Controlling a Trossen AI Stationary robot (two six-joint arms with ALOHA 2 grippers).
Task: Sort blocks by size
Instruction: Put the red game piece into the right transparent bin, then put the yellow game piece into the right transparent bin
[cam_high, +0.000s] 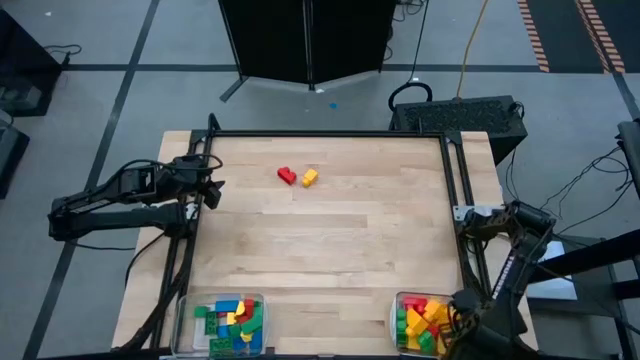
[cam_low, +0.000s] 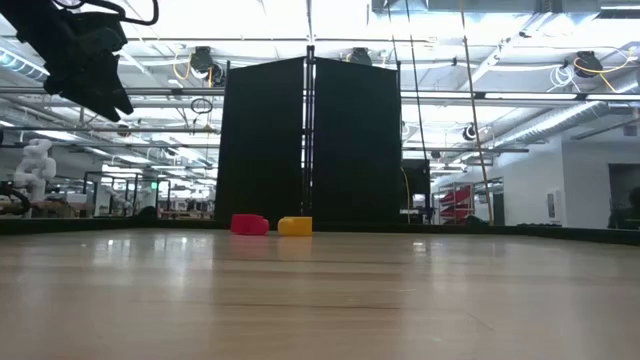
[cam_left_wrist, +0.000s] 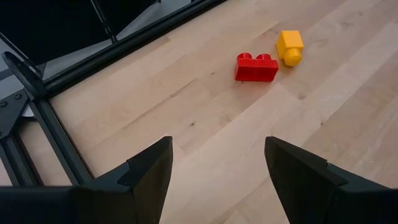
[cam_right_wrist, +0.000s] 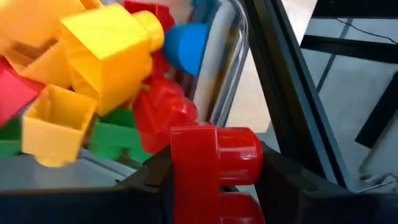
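A red block (cam_right_wrist: 214, 171) sits clamped between the fingers of the right pincer (cam_right_wrist: 214, 186), studs pointing sideways, directly over the right clear bin (cam_high: 397, 300) at the near right corner of the tabletop (cam_high: 330, 250). The bin lies immediately ahead of and below the held block, so in my judgement the coming move is a short release into that bin.

Two blocks remain loose on the tabletop: one red two-stud block (cam_high: 287, 175) and one yellow single-stud block (cam_high: 310, 177), side by side and nearly touching, toward the far edge. The red one's long axis runs roughly across the left arm's line of approach.

The left pincer (cam_left_wrist: 214, 171) hangs above the far left edge of the tabletop, fingers apart and holding nothing. It is the nearer arm to the loose pair, which lie ahead of it.

Bins counted: two, the second (cam_high: 185, 320) at the near left corner. Each holds a mixed heap of blocks, too crowded to count.
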